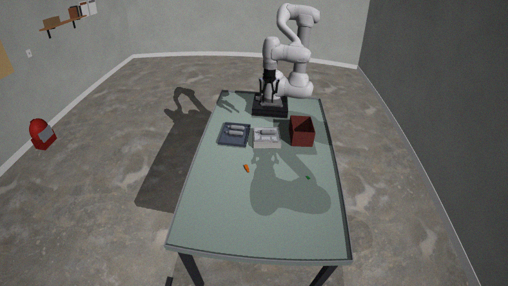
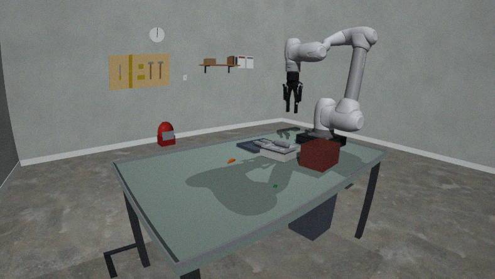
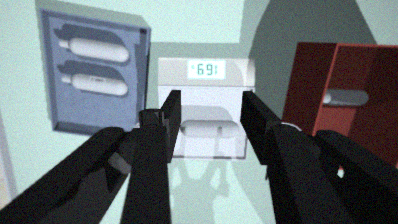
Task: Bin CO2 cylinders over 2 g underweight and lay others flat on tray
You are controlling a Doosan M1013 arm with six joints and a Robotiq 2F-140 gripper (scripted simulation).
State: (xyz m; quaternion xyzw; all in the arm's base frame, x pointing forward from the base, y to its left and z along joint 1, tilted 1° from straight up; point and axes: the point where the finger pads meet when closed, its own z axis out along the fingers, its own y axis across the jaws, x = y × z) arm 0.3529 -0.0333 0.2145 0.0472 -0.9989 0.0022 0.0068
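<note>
My gripper hangs high above the table, fingers apart with nothing between them. Below it, a silver cylinder lies on the white scale, whose display reads 69. Two cylinders lie flat in the blue-grey tray left of the scale. The dark red scrap bin stands right of the scale. One cylinder shows inside it in the wrist view.
The arm's black base sits at the table's far edge behind the scale. A small orange piece and a small green piece lie on the table nearer the front.
</note>
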